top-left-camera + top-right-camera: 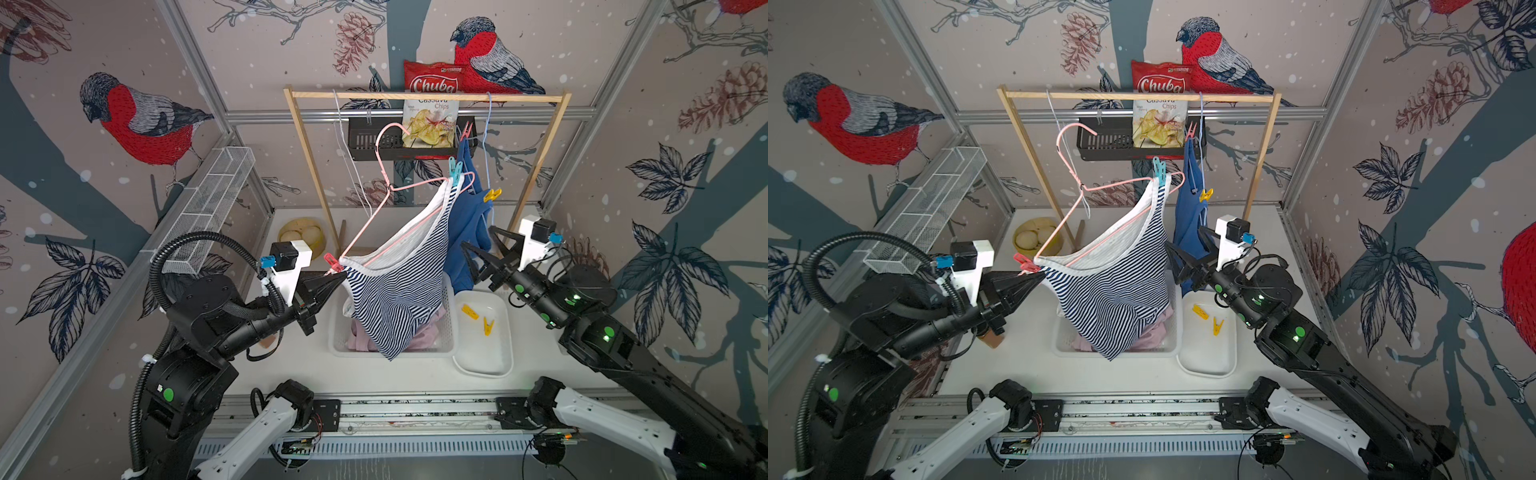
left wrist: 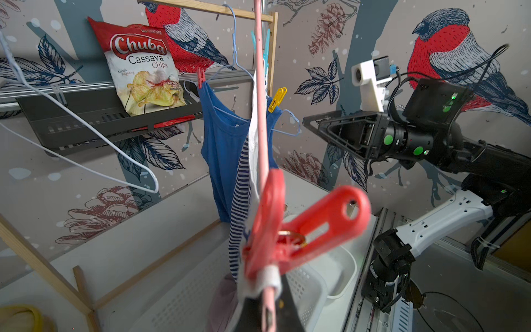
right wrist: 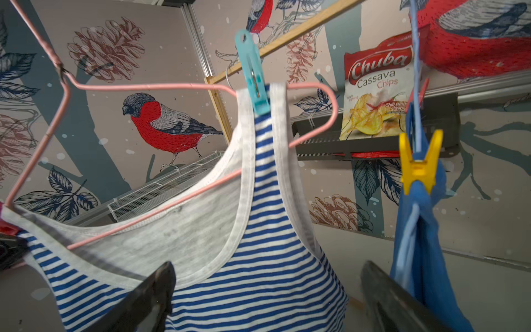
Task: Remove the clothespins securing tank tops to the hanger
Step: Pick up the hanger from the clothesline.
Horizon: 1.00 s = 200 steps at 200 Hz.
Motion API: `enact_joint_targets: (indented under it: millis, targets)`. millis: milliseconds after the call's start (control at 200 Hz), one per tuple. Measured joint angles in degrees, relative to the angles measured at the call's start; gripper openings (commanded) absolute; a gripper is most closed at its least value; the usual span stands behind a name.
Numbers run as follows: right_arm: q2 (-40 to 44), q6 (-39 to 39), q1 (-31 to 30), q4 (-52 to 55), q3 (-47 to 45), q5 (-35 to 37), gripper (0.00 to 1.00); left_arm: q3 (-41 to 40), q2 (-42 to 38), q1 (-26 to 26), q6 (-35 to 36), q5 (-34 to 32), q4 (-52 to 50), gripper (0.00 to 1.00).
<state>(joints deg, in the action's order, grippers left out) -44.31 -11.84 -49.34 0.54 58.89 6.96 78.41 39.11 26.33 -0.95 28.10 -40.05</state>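
A navy-and-white striped tank top (image 1: 395, 291) hangs on a tilted pink hanger (image 1: 366, 224). A teal clothespin (image 3: 253, 74) pins its upper strap and a red clothespin (image 2: 316, 224) its lower strap. My left gripper (image 1: 343, 274) is shut on the hanger's lower corner and the white trim, right beside that red pin. The blue tank top (image 1: 467, 224) hangs behind on a blue hanger, held by a yellow clothespin (image 3: 419, 161) and a red one (image 1: 466, 131). My right gripper (image 1: 477, 237) stands open between the two tops, holding nothing. A pink tank top (image 1: 359, 338) lies in the basket.
Two yellow clothespins (image 1: 469, 311) lie in a white tray (image 1: 484, 365) right of the white basket (image 1: 446, 328). The wooden rack (image 1: 415, 96) carries an empty white hanger (image 2: 86, 126). Behind it is a black shelf (image 1: 365, 143) with a chips bag. A yellow bowl (image 1: 301, 237) sits at back left.
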Motion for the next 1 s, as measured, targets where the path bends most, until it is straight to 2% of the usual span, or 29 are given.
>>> enact_joint_targets:
  millis: [165,370,510,740,891,1001]
  targets:
    - [-2.0,3.0,0.2,4.3,9.0,-2.8,1.00,-2.6,-0.3,0.0,2.4,1.5,-0.5,0.00]
    - [-10.4,8.8,2.6,11.8,22.0,-10.0,0.99,-6.4,-1.5,0.0,5.4,3.3,-0.9,0.00]
    - [-16.7,11.8,12.5,16.5,27.9,-20.0,0.97,-9.1,0.3,0.0,7.7,5.6,-0.9,0.00]
    - [-19.6,11.8,30.5,18.0,28.2,-42.0,0.97,-9.6,3.1,-1.7,12.1,9.9,-0.9,0.00]
    - [-21.6,11.6,36.5,17.6,28.4,-53.6,0.97,-9.3,6.2,-5.4,13.6,15.5,0.5,0.00]
    - [-21.6,12.0,39.6,17.6,28.6,-59.7,0.98,-10.7,6.1,-9.0,13.6,20.7,2.1,0.00]
